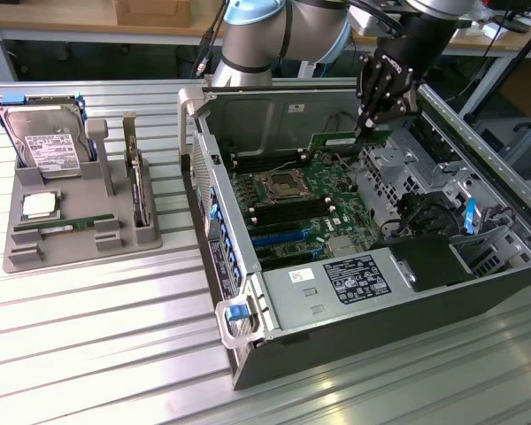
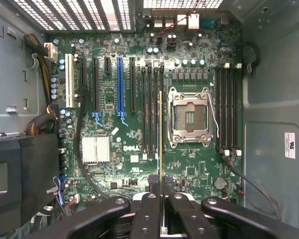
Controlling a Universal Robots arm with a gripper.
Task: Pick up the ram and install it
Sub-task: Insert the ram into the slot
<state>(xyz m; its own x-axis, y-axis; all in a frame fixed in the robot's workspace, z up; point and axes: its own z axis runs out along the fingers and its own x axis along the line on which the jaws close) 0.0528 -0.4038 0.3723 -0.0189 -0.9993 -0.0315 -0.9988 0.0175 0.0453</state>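
Observation:
My gripper (image 1: pixel 365 126) hangs over the far side of the open computer case (image 1: pixel 354 341), shut on the ram (image 1: pixel 343 140), a long thin green stick held level above the motherboard (image 1: pixel 292 199). In the wrist view the ram (image 2: pixel 160 134) shows edge-on as a thin line clamped between the black fingers (image 2: pixel 148 209). It runs along the bank of black memory slots (image 2: pixel 152 109) beside the bare CPU socket (image 2: pixel 189 117). Its lower edge is well above the slots.
A grey holder tray (image 1: pixel 80 243) at the exterior view's left carries a hard drive (image 1: pixel 44 142), a square silver chip (image 1: pixel 38 205), an upright card (image 1: pixel 137 186) and another green stick (image 1: pixel 57 226). Black cables (image 1: pixel 416 217) and a power supply box (image 1: pixel 336 288) crowd the case's near end.

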